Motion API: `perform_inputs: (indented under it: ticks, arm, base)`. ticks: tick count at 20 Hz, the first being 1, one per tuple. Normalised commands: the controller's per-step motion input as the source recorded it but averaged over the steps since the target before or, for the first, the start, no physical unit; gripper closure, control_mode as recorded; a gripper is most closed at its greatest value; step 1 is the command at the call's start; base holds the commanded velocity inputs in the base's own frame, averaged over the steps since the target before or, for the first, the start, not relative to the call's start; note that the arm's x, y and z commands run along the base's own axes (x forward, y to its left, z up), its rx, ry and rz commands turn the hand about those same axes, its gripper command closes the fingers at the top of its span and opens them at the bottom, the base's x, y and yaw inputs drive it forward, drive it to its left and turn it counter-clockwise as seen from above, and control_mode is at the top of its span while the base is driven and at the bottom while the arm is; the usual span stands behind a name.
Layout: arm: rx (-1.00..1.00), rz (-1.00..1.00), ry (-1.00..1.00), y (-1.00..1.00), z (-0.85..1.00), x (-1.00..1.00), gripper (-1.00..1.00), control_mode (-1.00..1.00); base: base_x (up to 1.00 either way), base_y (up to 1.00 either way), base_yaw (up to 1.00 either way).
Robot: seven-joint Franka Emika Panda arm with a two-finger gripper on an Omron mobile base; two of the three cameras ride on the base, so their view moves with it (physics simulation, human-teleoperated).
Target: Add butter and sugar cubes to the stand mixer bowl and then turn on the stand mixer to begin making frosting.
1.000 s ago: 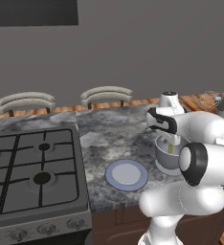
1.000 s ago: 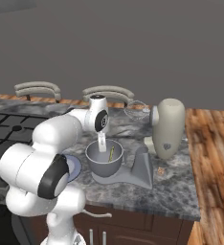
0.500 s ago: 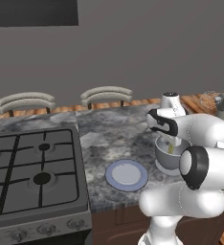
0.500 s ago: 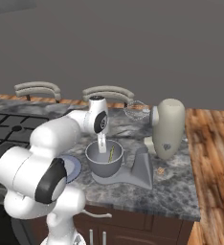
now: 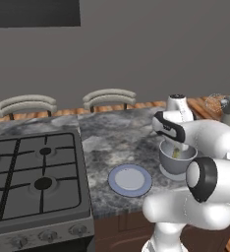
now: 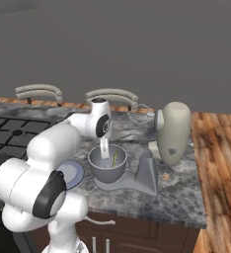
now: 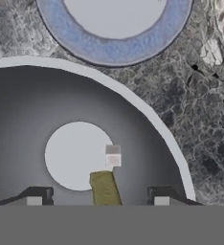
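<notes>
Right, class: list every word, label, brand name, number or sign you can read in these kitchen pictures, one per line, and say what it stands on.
None: no readable text in any view.
Stand mixer: small dark mark on its cream head, too small to read.
Stove: knobs along its front show no legible markings.
Blue-rimmed plate, stand mixer bowl, butter: all plain.

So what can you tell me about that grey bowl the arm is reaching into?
The stand mixer bowl is a deep, round bowl that looks like grey metal, with a thick pale rim and a flat lighter disc at its bottom. It stands upright on the mixer's flat grey base, beside the blue-rimmed plate. Inside it lie the butter, a yellowish stick leaning on the wall, and a small pale cube. The open gripper hangs over it.
</notes>
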Motion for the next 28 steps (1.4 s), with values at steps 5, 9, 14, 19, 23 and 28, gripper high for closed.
perform_inputs:
  ticks: [5, 9, 14, 19, 23, 28]
  arm:
    - [-0.01, 0.00, 0.02, 0.02, 0.50, -0.07, -1.00, -1.00]
    - [0.00, 0.00, 0.00, 0.02, 0.48, -0.54, -1.00, -1.00]
    - [0.11, -0.12, -0.12, -0.14, 0.03, -0.91, -1.00, -1.00]
    - [0.19, -0.19, -0.13, -0.22, -0.01, -0.96, -1.00, -1.00]
    - [0.17, -0.19, -0.05, -0.41, -0.08, -0.71, -1.00, -1.00]
    - [0.14, -0.10, -0.03, -0.35, -0.10, -0.29, -1.00, -1.00]
  base:
    - [0.00, 0.00, 0.00]
    - [0.00, 0.00, 0.00]
    - [0.00, 0.00, 0.00]
    - [0.00, 0.00, 0.00]
    - [0.00, 0.00, 0.00]
    - [0.00, 0.00, 0.00]
